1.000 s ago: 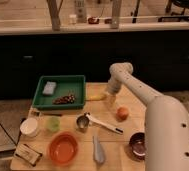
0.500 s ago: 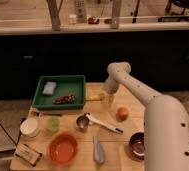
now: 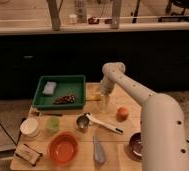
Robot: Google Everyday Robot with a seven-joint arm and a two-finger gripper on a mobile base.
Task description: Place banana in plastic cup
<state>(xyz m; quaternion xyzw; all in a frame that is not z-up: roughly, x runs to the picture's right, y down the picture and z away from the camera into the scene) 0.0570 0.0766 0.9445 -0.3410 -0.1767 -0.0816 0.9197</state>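
The yellow banana lies on the wooden table just right of the green tray, partly hidden by my arm. My gripper hangs from the white arm directly beside and over the banana, pointing down at the table. The green plastic cup stands at the front left of the table, well apart from the gripper.
A green tray holds a sponge and dark bits. A white bowl, an orange bowl, a metal cup, a white-handled utensil, an orange fruit, a dark bowl and a blue item are on the table.
The arm has shifted slightly left toward the banana beside the tray.
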